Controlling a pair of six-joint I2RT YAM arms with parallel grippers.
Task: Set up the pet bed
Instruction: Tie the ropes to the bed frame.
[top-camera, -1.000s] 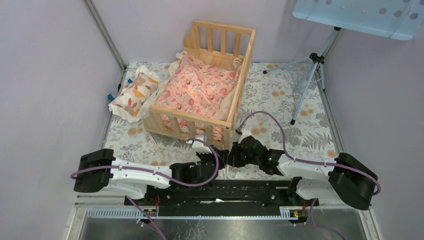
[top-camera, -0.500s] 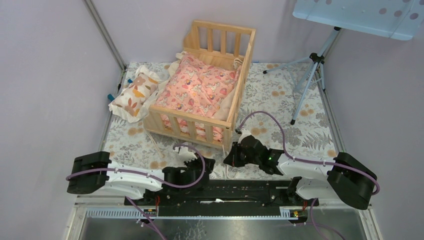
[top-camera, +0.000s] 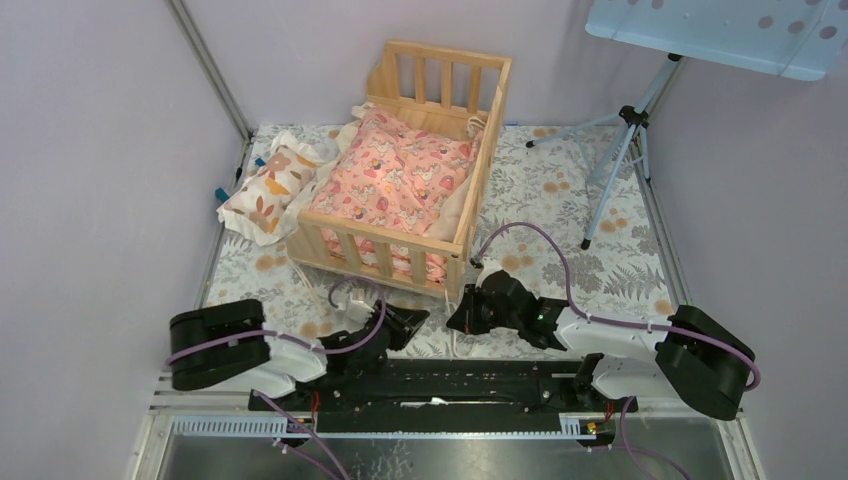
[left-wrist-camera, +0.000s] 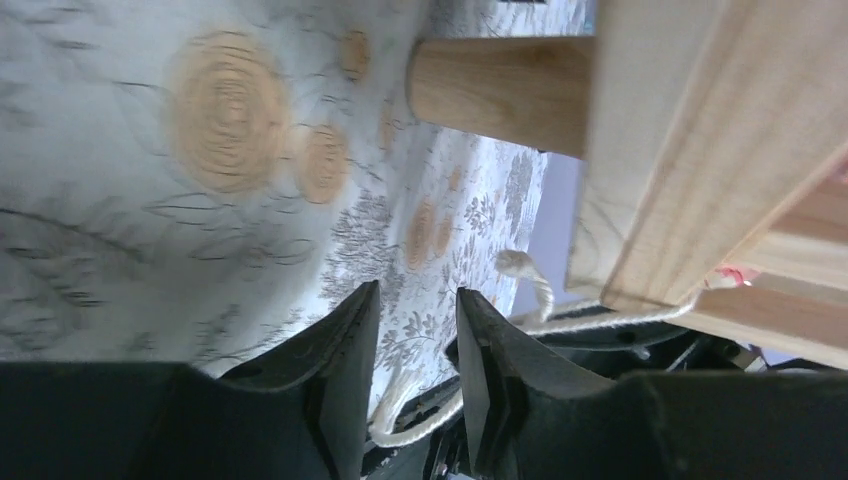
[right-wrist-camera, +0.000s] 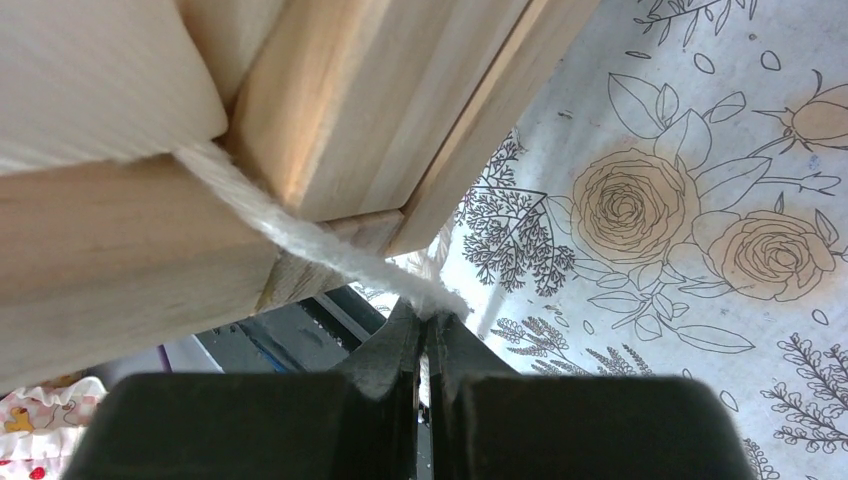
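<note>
Right wrist view: my right claw (right-wrist-camera: 425, 322) is pinched fully closed on a white cord (right-wrist-camera: 300, 240). The cord runs up-left from the tips to a corner joint of the pet bed (right-wrist-camera: 400, 100), whose wood sits right above the claw. My read: the cord is a tie of the bed's liner, to be tied round the corner post.

Left claw (left-wrist-camera: 415, 315): jaws a narrow gap apart, nothing btwn them, cloth and some of the white cord showing through. A bed leg (left-wrist-camera: 500, 90) is ahead and above, and more cord lies just beyond the tips. Prob. lining up for that cord, but that's a guess.

From the top cam, the bed stands just beyond both claws, its near corner closest to the right one. The pink cushion (top-camera: 400, 175) lies inside it. The leaf-print pillow (top-camera: 265, 185) is outside, ahead-left of the left claw, against the bed's side, so I'd say the setup isn't done.

The surface is a floral cloth (top-camera: 560, 190), soft, and may bunch under a dragged leg. Lavender walls (top-camera: 100, 150) all round. A tripod (top-camera: 625, 150) stands far ahead-right of the right claw, with a dotted panel (top-camera: 720, 30) above it.
</note>
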